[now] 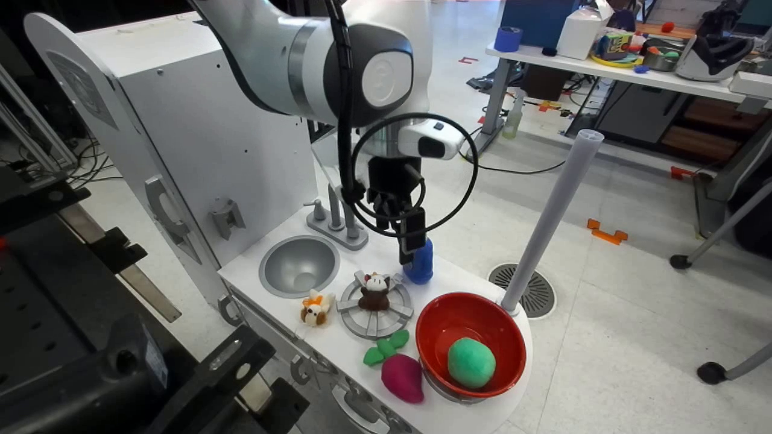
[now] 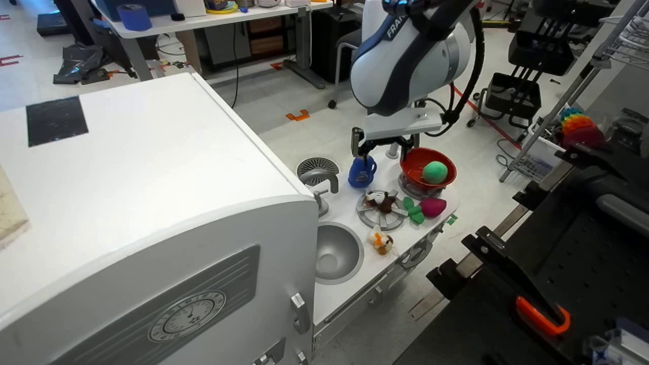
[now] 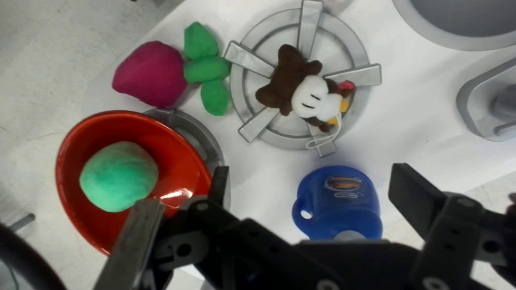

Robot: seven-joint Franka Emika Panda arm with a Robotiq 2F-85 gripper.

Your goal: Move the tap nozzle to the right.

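The tap nozzle is a grey curved spout at the back of the sink in an exterior view. In an exterior view its upright post shows on the flat grey base, partly behind the arm's cable. In the wrist view only part of the faucet base shows at the right edge; the spout is out of view. My gripper is open and empty, pointing down over the small blue bottle. The bottle lies between the spread fingers in the wrist view, apart from both. The gripper is away from the tap nozzle.
A round grey sink basin is by the faucet. A brown-and-white plush lies on a grey burner. A dog plush, a magenta plush and a red bowl with a green ball stand nearby. A grey post rises behind.
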